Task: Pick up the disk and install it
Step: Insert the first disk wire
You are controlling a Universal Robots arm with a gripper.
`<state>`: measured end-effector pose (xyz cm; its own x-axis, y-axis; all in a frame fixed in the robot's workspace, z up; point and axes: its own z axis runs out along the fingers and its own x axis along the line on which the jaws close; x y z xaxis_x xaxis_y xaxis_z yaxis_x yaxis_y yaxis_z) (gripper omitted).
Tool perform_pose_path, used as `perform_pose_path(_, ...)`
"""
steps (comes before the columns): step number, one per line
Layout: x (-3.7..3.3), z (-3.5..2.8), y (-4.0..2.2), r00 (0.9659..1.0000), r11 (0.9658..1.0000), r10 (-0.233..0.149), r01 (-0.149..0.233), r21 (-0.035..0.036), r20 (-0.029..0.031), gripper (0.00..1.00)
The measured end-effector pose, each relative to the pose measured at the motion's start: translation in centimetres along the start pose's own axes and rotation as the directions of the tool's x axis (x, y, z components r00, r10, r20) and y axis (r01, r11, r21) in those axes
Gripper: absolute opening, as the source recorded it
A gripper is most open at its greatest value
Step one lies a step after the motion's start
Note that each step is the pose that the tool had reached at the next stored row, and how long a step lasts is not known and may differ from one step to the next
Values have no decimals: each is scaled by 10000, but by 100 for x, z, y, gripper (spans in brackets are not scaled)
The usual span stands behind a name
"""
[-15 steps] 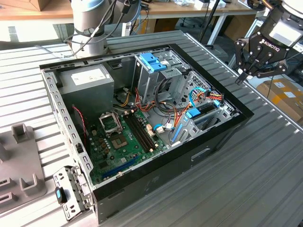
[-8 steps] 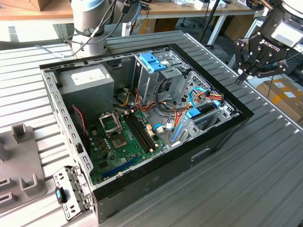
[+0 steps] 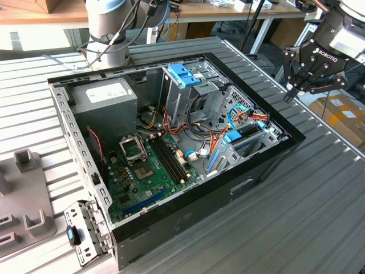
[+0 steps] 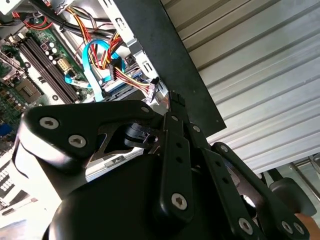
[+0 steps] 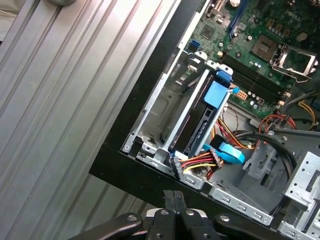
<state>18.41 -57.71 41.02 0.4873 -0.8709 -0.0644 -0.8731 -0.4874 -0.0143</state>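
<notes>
OK, disk (image 5: 200, 126) looks seated on edge in the bay (image 5: 162, 107), at the case's (image 3: 188, 220) 3 o'clock in the exterior view. Your claw (image 3: 299, 83) hangs clenched and empty at the bay's 2 o'clock, over the desk (image 3: 319, 194). Mind the cables (image 3: 255, 117).

The exterior view stands off the arm, high and well back. It looks down at a slant over the whole open computer case (image 3: 228, 188) on the ribbed table (image 3: 296, 217), with the gripper (image 3: 290, 91) at the exterior view's right, outside the case wall. Both wrist views look down past the gripper from over that wall, the second wrist view from close behind its black links and the first wrist view with a freer look inside. All three views share the red and yellow cables (image 5: 197, 162) and the circuit board (image 4: 45, 55).
</notes>
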Motion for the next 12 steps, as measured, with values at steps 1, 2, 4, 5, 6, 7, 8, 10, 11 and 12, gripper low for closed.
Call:
perform_pose_path(1, 0, 0, 0, 10000, 10000, -42, 42, -2, 1, 11)
perform_pose_path(2, 0, 1, 0, 10000, 10000, -81, 81, -4, 2, 11)
perform_pose_path(4, 0, 0, 0, 9999, 9999, -172, 172, -10, 4, 11)
perform_pose_path(5, 0, 1, 0, 9998, 9998, -211, 211, -12, 6, 11)
perform_pose_path(6, 0, 0, 0, 9997, 9997, -252, 252, -14, 6, 11)
perform_pose_path(7, 0, 0, 0, 9996, 9996, -288, 288, -16, 9, 11)
perform_pose_path(8, 0, 1, 0, 9994, 9994, -338, 338, -18, 12, 11)
perform_pose_path(10, 1, 0, 1, 9988, 9988, -482, 482, -23, 21, 11)
perform_pose_path(11, 2, 0, 1, 9986, 9986, -523, 523, -24, 25, 11)
perform_pose_path(12, 2, 0, 1, 9984, 9984, -559, 560, -25, 26, 11)
